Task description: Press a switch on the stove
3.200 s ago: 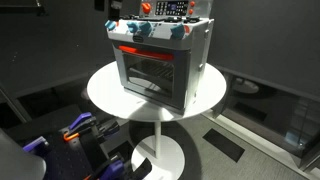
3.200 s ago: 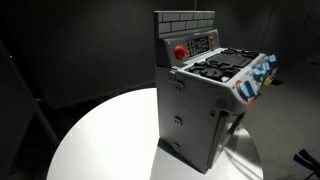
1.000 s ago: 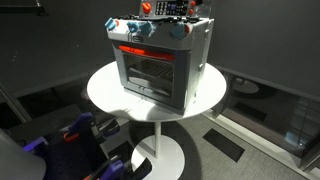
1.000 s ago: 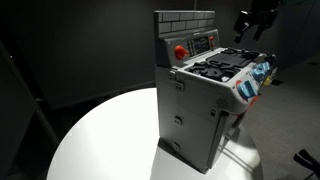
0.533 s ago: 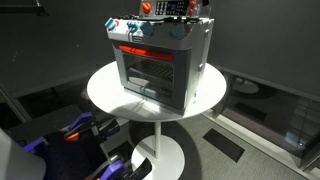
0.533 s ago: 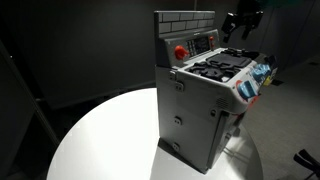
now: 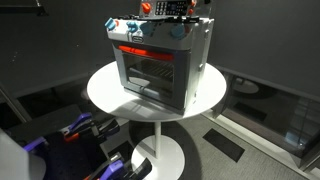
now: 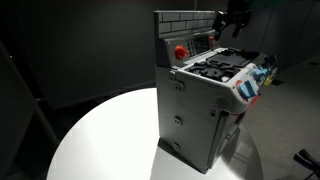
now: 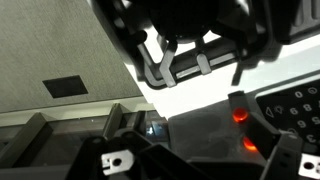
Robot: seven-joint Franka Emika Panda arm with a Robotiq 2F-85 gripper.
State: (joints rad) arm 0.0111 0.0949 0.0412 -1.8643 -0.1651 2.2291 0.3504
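The stove is a small grey toy oven with a glass door, a red strip and blue-white knobs. It stands on a round white table and shows in both exterior views. Its brick-patterned back panel carries a red button and a key panel. My gripper hovers at the panel's upper far corner, above the burners, touching nothing. In the wrist view the jaws stand apart and empty, with two glowing red buttons to the right, beside the keys.
The table stands on a single pedestal. Blue and orange equipment lies on the dark floor beside it. Dark walls surround the scene.
My gripper has come in from the right over the last second and now sits closer to the stove's back panel. The stove has not moved.
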